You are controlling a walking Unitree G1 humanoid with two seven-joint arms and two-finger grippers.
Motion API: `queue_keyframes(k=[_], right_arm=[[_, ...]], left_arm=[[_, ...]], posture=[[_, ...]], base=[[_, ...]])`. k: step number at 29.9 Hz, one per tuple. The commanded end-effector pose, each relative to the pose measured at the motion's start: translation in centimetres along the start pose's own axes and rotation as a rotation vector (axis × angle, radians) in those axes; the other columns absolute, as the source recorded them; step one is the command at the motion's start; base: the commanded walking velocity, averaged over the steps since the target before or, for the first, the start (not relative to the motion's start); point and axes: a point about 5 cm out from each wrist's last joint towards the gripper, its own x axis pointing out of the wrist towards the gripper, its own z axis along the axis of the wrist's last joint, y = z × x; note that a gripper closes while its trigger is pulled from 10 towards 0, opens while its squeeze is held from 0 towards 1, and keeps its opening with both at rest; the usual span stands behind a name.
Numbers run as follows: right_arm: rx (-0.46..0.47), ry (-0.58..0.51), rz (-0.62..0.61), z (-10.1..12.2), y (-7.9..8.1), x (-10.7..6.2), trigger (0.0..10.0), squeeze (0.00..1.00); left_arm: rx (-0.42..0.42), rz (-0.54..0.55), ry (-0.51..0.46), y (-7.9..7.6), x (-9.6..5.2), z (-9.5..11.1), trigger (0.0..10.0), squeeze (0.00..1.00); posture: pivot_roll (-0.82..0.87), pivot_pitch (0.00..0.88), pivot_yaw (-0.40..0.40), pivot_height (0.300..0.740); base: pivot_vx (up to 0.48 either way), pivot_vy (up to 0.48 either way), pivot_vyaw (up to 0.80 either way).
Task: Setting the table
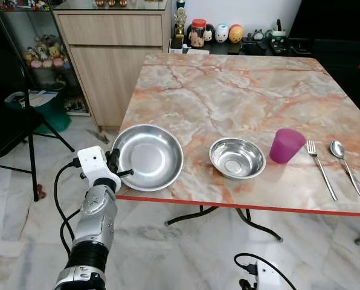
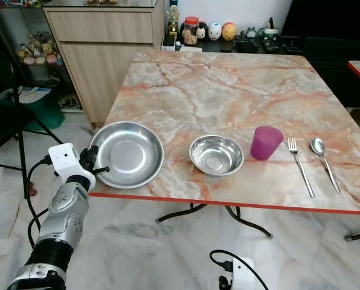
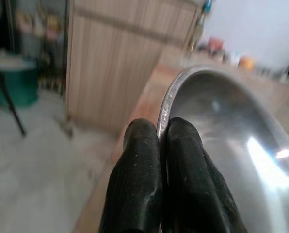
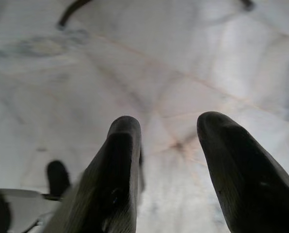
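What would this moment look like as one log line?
left gripper: shut on large steel plate rim | right gripper: open, idle above floor | plate: held up off table

- A square table with a pink-and-cream marbled top and a red edge stands on dark curved metal legs.
- The floor is pale grey-white marble tile with faint veining.
- A light wooden cabinet with a drawer front stands beyond the table's far left corner.
- A glass display shelf left of the cabinet holds small figurines.
- A green bin sits on the floor below that shelf.
- A black stand with splayed legs rises at the left.
- A low dark unit against the white wall carries jars and small round figures.
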Motion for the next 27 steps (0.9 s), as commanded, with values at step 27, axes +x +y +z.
queue_keyframes(k=[27], right_arm=[[0.05, -0.028, -0.026, 0.3, -1.2, -0.1, 10.0, 0.0]], left_arm=[[-0.154, 0.031, -0.115, -0.4, 0.4, 2.4, 10.0, 0.0]], posture=[[0.05, 0.0, -0.054, 0.74]], base=[[0.0, 0.0, 0.0]])
